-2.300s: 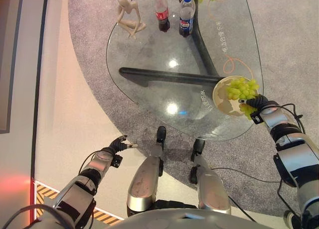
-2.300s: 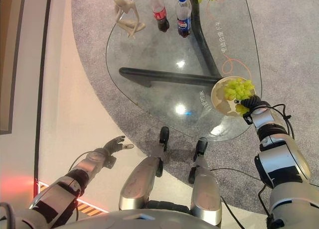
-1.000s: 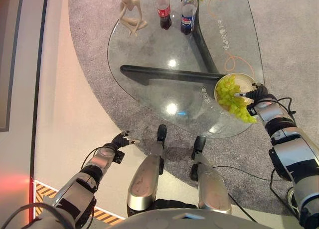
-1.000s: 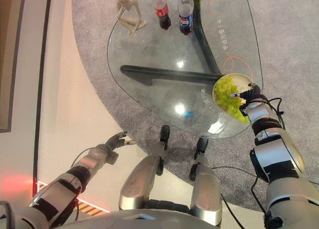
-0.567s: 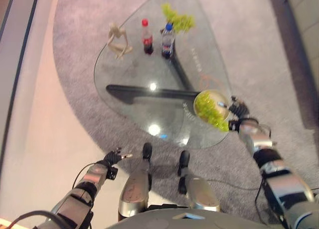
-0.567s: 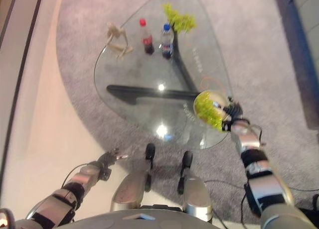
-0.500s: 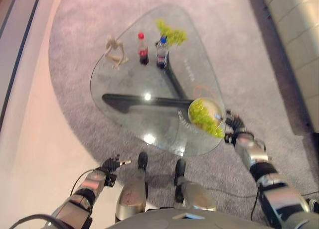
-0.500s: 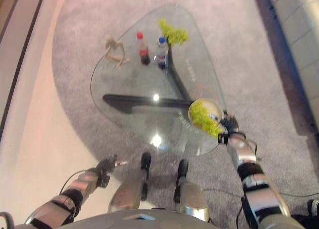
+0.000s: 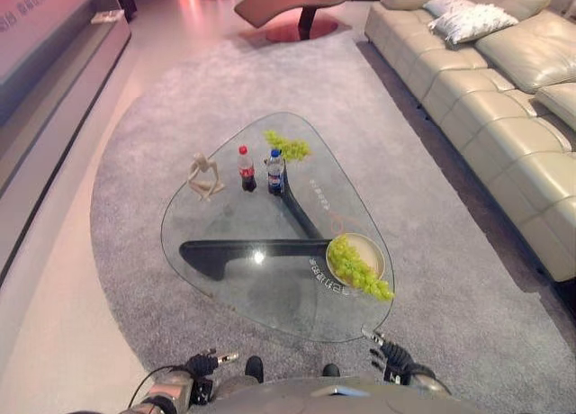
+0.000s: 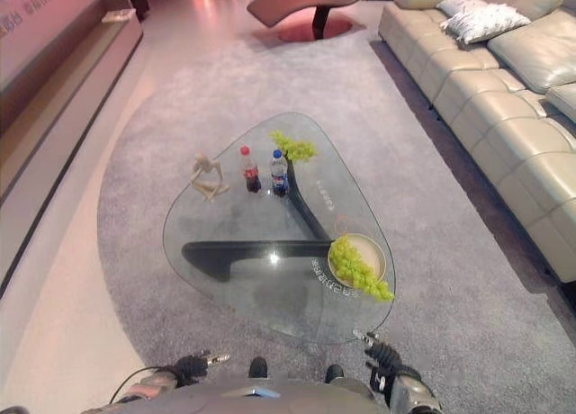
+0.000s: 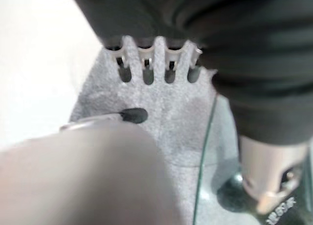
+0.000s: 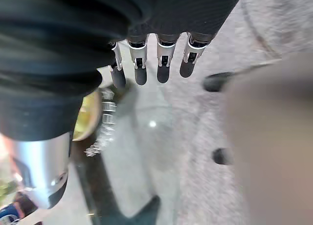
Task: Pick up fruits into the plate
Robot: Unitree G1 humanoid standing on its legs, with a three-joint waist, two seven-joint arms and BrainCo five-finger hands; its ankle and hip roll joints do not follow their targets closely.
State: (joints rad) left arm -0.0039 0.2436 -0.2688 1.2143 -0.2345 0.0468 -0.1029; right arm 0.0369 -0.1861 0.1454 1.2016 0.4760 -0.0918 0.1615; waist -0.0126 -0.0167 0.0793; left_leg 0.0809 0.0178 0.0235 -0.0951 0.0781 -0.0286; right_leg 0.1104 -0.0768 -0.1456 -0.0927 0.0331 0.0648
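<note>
Grey carpet (image 9: 144, 162) is spreading under a glass table (image 9: 225, 279), with a pale sofa (image 9: 486, 99) standing alongside. One bunch of grapes (image 9: 358, 268) is lying in the plate (image 9: 371, 248), trailing over its near rim, so that fruit looks delivered. Another bunch (image 9: 287, 147) is sitting at the far end beside two bottles (image 9: 260, 169), not yet collected. Both hands are hanging empty near the table's close edge: the right hand (image 10: 382, 355) and the left hand (image 9: 203, 363) are each showing straight, spread fingers.

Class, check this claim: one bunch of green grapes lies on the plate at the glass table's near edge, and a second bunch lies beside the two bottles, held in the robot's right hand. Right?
Not quite. In the left eye view the second bunch lies on the glass table beside the two bottles, untouched. The right hand is open, off the table's near edge. The first bunch on the plate is right.
</note>
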